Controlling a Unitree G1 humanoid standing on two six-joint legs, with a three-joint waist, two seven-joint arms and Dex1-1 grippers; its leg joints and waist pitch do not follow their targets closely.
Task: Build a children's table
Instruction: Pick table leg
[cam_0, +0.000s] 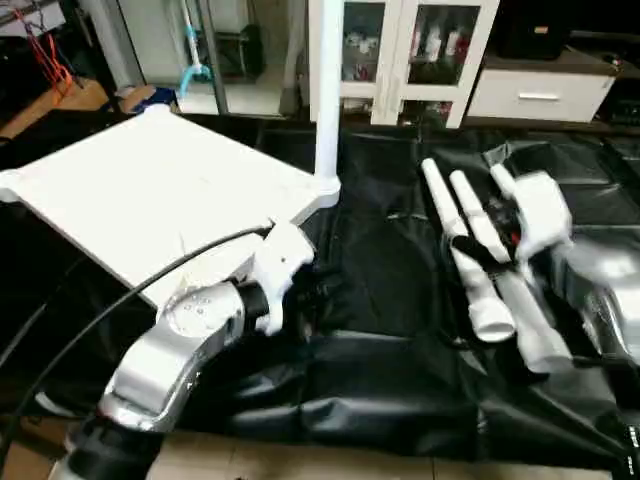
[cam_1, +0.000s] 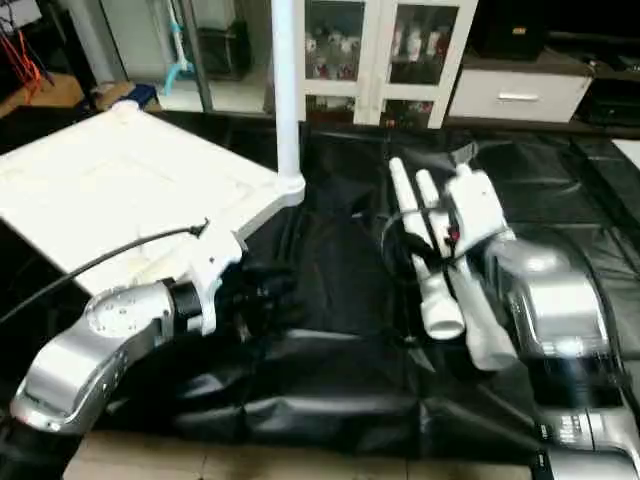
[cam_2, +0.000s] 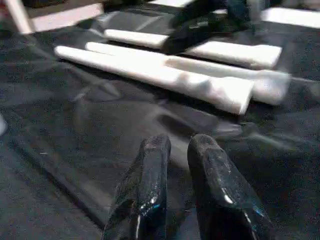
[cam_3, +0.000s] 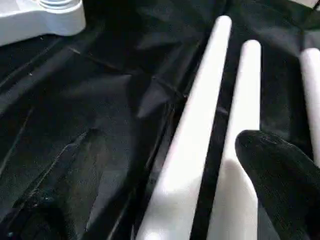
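I see the top (cam_0: 150, 200) lying underside-up on the black sheet (cam_0: 380, 330), over on my left side. One leg (cam_0: 327, 90) already stands upright in its far corner socket (cam_0: 322, 188), the corner nearest the middle of the sheet. Three loose legs (cam_0: 480, 265) lie side by side on the sheet to my right, well apart from the top, their wider ends pointing toward me.

My right gripper (cam_3: 280, 175) is down on those legs. In the right wrist view one black finger rests against the middle leg (cam_3: 240, 150), but the fingers have not closed around it.

My left gripper (cam_2: 179, 150) hangs low over bare sheet between the top and the loose legs, just off the top's near edge. Its two fingers (cam_2: 150, 185) stand almost together with only a narrow slit between them, and they hold nothing.

Behind the sheet stands a white cabinet (cam_0: 420, 50) with glass doors.
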